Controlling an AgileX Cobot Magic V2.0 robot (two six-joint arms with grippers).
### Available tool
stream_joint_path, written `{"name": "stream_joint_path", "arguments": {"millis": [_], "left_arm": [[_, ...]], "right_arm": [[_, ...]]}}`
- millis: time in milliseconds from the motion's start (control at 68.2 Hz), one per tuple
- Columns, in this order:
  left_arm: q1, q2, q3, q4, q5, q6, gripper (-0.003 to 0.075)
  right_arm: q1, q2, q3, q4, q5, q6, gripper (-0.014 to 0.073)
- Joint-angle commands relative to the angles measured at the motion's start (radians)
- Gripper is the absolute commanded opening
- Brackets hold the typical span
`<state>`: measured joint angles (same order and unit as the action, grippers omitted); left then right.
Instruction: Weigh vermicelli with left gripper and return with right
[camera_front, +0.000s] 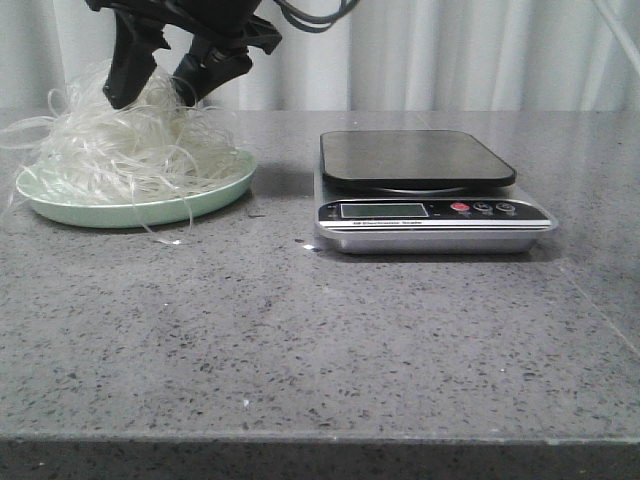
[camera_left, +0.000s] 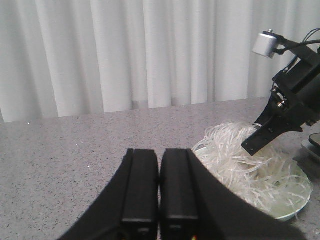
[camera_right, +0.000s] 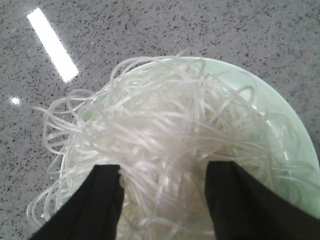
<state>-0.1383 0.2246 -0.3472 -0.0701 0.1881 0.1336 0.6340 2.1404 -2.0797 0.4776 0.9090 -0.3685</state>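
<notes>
Whitish vermicelli (camera_front: 120, 150) heaped (no clear axis) on plate (camera_front: 200, 200).

Front cam sits low at table edge, faces fwd across the table (camera_front: 300, 340) to the curtain (camera_front: 450, 50), mid range. Left wrist cam looks level over the top from off to the side, further back. Right wrist cam points straight down, v. close. All 3 share the vermicelli (camera_front: 120, 150) (camera_left: 250, 160) (camera_right: 165, 140) on the plate (camera_front: 215, 195) (camera_left: 287, 216) (camera_right: 280, 130).
</notes>
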Motion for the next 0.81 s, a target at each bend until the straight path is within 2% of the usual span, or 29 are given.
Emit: {"name": "stream_joint_path", "arguments": {"millis": [0, 293, 440, 616, 792], "left_arm": [[0.004, 0.008, -0.029, -0.011, -0.074, -0.008, 0.0137], [0.004, 0.008, -0.029, -0.011, -0.074, -0.008, 0.0137], [0.004, 0.008, -0.029, -0.011, -0.074, -0.008, 0.0137], [0.004, 0.008, -0.029, -0.011, -0.074, -0.008, 0.0137], [0.004, 0.008, -0.029, -0.011, -0.074, -0.008, 0.0137]], "right_arm": [[-0.006, -0.091, -0.033, 0.015, -0.027, -0.003, 0.0517], [-0.067, -0.193, -0.033, 0.015, -0.001, -0.003, 0.0502], [-0.135, -0.256, -0.033, 0.013, 0.052, -0.002, 0.0399], [-0.259, -0.332, -0.033, 0.013, 0.137, 0.004, 0.0145], [-0.387, -0.405, -0.029, -0.009, 0.155, 0.06, 0.0153]]}}
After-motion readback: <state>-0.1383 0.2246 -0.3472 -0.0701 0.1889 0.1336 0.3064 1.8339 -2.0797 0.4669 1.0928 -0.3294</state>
